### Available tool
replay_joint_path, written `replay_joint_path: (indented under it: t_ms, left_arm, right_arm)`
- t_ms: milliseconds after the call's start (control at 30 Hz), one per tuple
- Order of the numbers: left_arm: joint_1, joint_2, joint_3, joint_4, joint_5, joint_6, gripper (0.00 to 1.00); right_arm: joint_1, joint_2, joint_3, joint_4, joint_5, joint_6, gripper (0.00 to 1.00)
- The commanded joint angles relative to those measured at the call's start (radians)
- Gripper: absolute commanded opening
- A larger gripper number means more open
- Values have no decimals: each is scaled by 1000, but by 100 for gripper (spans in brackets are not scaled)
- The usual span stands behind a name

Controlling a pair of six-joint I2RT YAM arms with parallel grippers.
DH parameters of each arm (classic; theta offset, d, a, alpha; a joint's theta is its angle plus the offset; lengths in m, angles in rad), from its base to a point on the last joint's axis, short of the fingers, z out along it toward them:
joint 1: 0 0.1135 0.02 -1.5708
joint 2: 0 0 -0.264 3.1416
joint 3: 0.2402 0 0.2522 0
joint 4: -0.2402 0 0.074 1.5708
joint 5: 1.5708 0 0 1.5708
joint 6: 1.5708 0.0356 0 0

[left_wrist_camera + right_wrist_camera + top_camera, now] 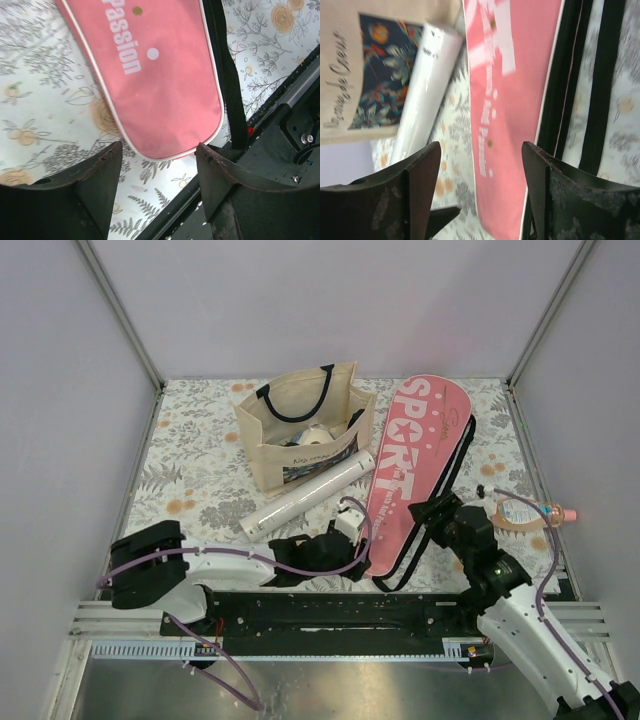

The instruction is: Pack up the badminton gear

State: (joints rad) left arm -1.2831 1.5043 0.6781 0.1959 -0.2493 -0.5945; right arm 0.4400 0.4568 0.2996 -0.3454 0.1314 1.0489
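Currently 1 cover (pixel 415 460), 1 tube (pixel 308 495), 1 tote (pixel 262 448); L gripper (pixel 159 148) & R gripper (pixel 480 146) both spread, holding nthg.

Pink cover (pixel 415 465) flat btwn tube (pixel 305 498) & bottle (pixel 530 512); tote (pixel 268 455) behind tube.

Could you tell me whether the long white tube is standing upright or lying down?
Lying down: the white tube rests lengthwise on the table beside the tote bag.

Left end effector (pixel 159 149), right end effector (pixel 481 146), jaws parted, empty
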Motion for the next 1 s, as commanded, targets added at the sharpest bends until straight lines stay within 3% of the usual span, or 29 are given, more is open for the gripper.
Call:
replay_joint_path:
  t_ms: [0,100,200,400,767,967]
  left_arm:
    - [-1,-130,55,-81,-123,110,65]
    - [-1,-191,107,-159,-174,185,66]
    - [-2,-242,144,-228,-199,243,69]
    - [-1,-328,141,-292,-165,243,72]
    - [-1,-391,46,-282,-36,263,70]
    - [-2,-424,29,-303,-11,271,70]
  right_arm:
    - [-56,133,163,-23,223,-248,75]
    - [-211,281,222,54,59,-296,77]
    - [-309,403,272,132,-12,-332,77]
    - [-512,718,389,276,-272,-362,78]
    - [-573,1152,584,335,-395,-369,75]
    - [-583,1260,616,353,-380,-369,72]
